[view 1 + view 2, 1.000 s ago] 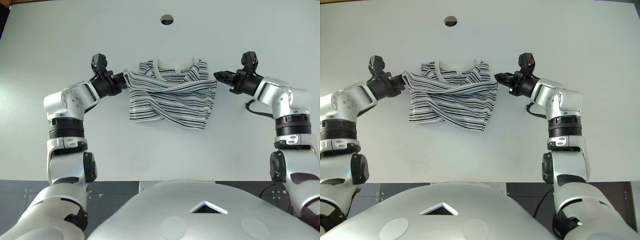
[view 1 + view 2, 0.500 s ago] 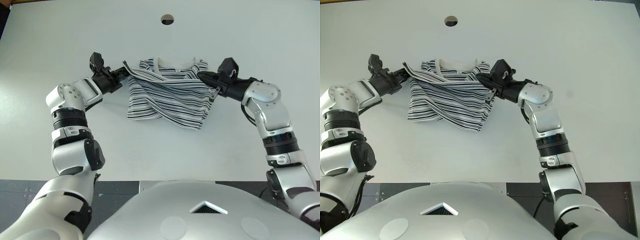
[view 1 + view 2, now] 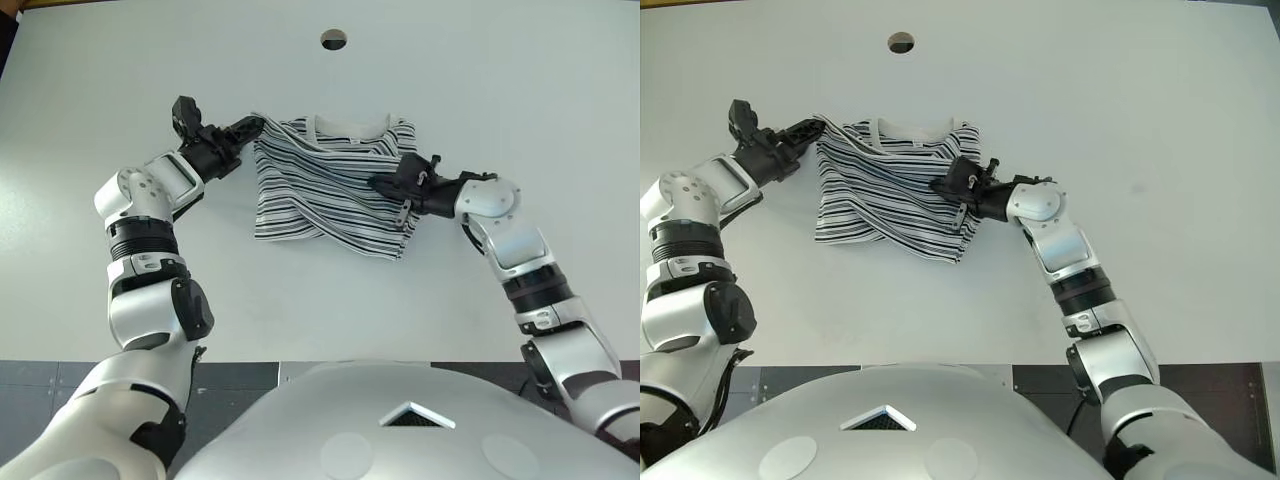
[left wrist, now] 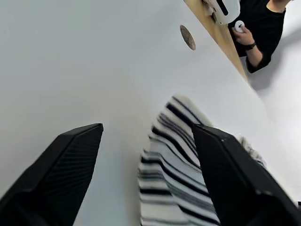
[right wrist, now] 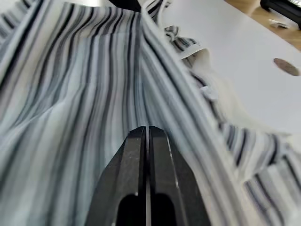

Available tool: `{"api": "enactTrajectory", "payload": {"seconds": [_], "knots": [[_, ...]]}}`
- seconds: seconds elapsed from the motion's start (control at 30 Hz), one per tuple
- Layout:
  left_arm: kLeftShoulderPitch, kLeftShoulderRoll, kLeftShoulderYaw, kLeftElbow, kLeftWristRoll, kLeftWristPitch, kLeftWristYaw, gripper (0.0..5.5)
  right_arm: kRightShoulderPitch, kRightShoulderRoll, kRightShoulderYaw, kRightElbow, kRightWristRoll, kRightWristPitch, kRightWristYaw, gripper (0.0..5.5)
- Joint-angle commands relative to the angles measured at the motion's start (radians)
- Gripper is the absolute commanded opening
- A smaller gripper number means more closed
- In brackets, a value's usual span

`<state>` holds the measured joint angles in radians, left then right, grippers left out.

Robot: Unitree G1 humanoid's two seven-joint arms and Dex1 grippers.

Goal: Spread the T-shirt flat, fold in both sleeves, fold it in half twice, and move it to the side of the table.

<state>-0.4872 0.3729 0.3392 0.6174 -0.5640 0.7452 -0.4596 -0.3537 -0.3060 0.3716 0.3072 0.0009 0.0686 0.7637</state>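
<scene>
Left eye view: the black-, grey- and white-striped soft T-shirt (image 3: 330, 190) lies mid-way across the white bench (image 3: 520, 90), collar away from the robot and sleeves seemingly folded in. The left gripper (image 3: 250, 125) sits at its left shoulder corner, and the right gripper (image 3: 383, 184) lies over its right half.

Left wrist view: the fingers are spread, with the shirt's edge between them, unclamped.

Right wrist view: the fingers are pressed together, tips on the fabric, visibly pinching nothing.

The cloth looks light, limp and apt to bunch. It is best taken by the shoulder corners and hem.

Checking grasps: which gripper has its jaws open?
The left gripper, jaws spread at a corner of the T-shirt; the right gripper has them shut over the striped cloth.
</scene>
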Motion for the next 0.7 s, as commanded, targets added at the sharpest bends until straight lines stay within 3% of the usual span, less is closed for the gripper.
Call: {"api": "enactTrajectory", "payload": {"seconds": [0.03, 0.2, 0.33, 0.7], "knots": [[0.08, -0.017, -0.04, -0.159, 0.05, -0.105, -0.01, 3.49, -0.111, 0.05, -0.036, 0.156, -0.015, -0.003, -0.042, 0.1], [0.234, -0.032, -0.138, -0.476, 0.105, -0.245, -0.063, 3.49, -0.229, 0.084, -0.085, 0.394, -0.036, -0.025, -0.111, 0.1], [0.378, 0.003, -0.318, -0.697, 0.192, -0.312, -0.151, 3.49, -0.242, 0.075, -0.072, 0.486, -0.084, -0.083, -0.116, 0.1], [0.544, 0.18, -0.542, -0.822, 0.387, -0.378, -0.284, 3.49, -0.196, 0.007, -0.001, 0.497, -0.238, -0.249, -0.134, 0.1]]}}
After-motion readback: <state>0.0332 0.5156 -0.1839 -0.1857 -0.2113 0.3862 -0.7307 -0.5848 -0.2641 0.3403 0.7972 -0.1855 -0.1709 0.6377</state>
